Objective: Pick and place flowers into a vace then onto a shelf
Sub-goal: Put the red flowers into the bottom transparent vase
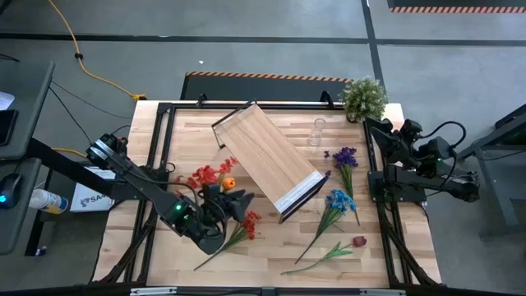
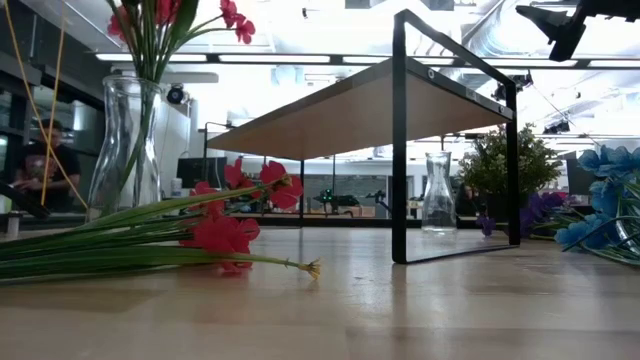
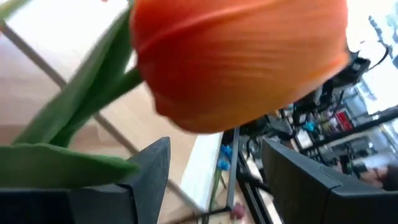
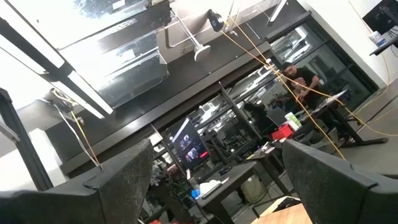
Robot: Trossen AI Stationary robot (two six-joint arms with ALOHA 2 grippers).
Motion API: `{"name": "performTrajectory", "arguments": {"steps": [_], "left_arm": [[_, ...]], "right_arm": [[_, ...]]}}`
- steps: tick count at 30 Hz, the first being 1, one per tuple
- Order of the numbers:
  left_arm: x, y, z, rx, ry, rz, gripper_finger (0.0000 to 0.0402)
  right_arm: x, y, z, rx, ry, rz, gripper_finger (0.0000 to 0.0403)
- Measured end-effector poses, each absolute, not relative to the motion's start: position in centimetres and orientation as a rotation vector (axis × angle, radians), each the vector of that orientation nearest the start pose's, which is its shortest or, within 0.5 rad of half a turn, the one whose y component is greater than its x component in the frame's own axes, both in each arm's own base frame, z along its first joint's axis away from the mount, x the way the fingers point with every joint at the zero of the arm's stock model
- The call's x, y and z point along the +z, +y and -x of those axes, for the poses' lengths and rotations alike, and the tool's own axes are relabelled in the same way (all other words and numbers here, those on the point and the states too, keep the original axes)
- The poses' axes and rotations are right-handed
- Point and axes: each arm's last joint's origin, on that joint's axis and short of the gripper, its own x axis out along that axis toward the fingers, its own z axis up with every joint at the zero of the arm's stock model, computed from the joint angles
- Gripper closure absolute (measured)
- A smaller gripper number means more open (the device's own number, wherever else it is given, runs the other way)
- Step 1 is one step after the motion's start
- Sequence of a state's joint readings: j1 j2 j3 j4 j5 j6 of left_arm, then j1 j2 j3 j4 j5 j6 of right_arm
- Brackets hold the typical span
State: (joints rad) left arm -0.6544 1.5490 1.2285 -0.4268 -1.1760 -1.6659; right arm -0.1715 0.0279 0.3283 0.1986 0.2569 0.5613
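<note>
Flowers at lower left, one in our left gripper [image 1: 233,200].
Our left wrist view shows the orange tulip [image 3: 239,59] near parted fingers, whether gripped unclear; right gripper [image 4: 217,180] gapes empty at far right beside the shelf [image 1: 267,156].

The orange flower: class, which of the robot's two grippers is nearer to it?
The left. The left gripper is right at the orange flower, just below it in the high view. The right gripper is far across the table, beyond the shelf.

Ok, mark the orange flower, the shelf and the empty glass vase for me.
orange flower [image 1: 228,183], high view, on its bloom.
shelf [image 1: 263,152], high view, on the bare wood top.
empty glass vase [image 2: 438,200], low view, on the glass body.
</note>
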Motion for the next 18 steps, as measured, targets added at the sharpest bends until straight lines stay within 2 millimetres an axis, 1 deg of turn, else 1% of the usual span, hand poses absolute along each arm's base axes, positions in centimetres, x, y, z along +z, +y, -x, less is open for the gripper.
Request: {"name": "performTrajectory", "arguments": {"steps": [6, 12, 18], "left_arm": [[29.42, -18.10, -27.83, 0.630, 0.007, 0.995, 0.0119], [29.22, -18.23, -27.83, 0.597, 0.085, 0.980, 0.0119], [29.07, -18.35, -27.82, 0.556, 0.168, 0.898, 0.0119]], "right_arm": [[28.65, -1.69, -5.43, -0.270, -0.608, -0.563, 0.0059], [28.65, -1.69, -5.43, -0.266, -0.610, -0.574, 0.0059], [28.66, -1.68, -5.43, -0.261, -0.610, -0.579, 0.0059]]}}
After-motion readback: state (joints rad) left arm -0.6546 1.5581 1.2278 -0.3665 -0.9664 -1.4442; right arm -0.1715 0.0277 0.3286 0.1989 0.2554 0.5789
